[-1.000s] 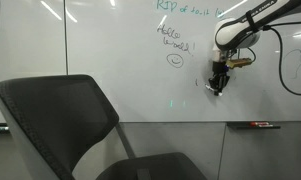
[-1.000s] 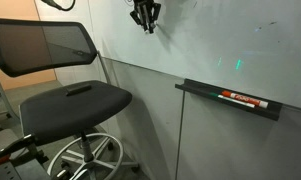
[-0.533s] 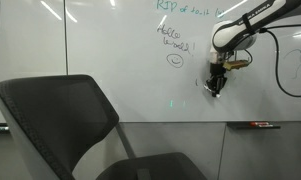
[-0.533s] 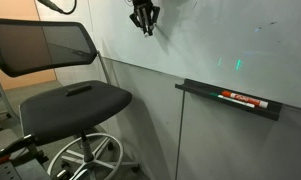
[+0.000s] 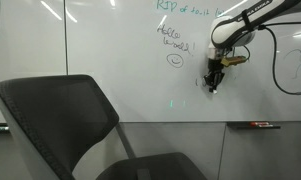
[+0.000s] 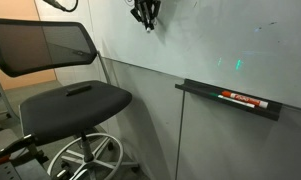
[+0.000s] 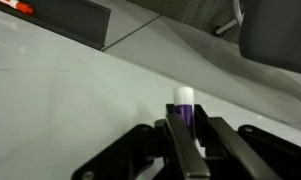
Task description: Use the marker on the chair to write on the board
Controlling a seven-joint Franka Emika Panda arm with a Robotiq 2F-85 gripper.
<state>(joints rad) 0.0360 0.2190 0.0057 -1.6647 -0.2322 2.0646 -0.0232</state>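
Tool (image 5: 213, 85) clamped on marker (image 7: 183, 108) – end nr board (image 5: 110, 60) | chair (image 5: 60, 120) well apart | red pen (image 6: 242, 98) on rail (image 6: 195, 88)

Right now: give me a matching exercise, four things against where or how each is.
Things:
1 marker
2 chair
3 board
4 red-and-white pen

Place or state:
a lies on the grey tray
b clamped between the jaws
c bears green handwriting
d black, with a mesh back

Pairs: 1-b, 2-d, 3-c, 4-a
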